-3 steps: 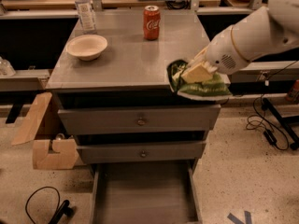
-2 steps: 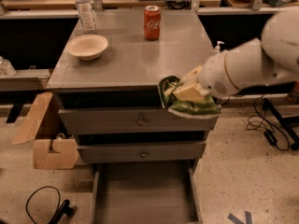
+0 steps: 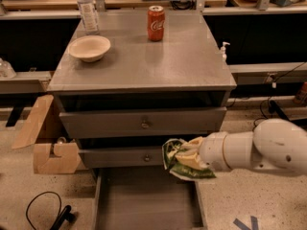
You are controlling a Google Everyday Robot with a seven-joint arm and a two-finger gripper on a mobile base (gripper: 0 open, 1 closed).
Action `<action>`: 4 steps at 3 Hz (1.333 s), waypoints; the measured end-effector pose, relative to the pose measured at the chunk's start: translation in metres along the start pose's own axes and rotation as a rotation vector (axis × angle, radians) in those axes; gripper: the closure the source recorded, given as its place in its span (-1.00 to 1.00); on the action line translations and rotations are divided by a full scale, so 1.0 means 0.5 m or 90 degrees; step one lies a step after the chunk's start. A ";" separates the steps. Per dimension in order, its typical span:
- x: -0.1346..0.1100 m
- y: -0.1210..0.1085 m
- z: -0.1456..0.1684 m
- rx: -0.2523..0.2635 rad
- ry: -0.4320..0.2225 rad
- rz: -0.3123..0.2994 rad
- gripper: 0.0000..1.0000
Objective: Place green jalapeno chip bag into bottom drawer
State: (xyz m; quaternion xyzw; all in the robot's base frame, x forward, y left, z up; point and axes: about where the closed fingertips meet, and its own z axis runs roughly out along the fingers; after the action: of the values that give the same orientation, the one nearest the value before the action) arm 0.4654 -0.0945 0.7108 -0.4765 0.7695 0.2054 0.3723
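Observation:
My gripper (image 3: 188, 158) is shut on the green jalapeno chip bag (image 3: 182, 166), a crinkled green foil bag with a white edge. I hold it in the air in front of the middle drawer's right end, above the right side of the bottom drawer (image 3: 144, 205). The bottom drawer is pulled out and shows a flat grey floor with low side walls. My white arm (image 3: 259, 150) reaches in from the right at drawer height.
On the cabinet top (image 3: 158, 66) stand a red soda can (image 3: 156, 23), a white bowl (image 3: 89, 48) and a water bottle (image 3: 88, 8). A cardboard box (image 3: 45, 138) sits on the floor at the left. A black cable (image 3: 45, 214) lies at the lower left.
My arm has come down with the bag, from beside the cabinet top's right edge to the level of the middle drawer, above the open bottom drawer.

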 end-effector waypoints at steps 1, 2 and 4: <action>0.140 0.014 0.098 -0.022 -0.002 0.086 1.00; 0.142 0.016 0.102 -0.025 -0.003 0.089 1.00; 0.183 0.055 0.230 -0.060 -0.031 0.078 1.00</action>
State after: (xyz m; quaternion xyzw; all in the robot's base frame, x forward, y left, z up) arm 0.4601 -0.0576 0.5660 -0.4407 0.7773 0.2754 0.3546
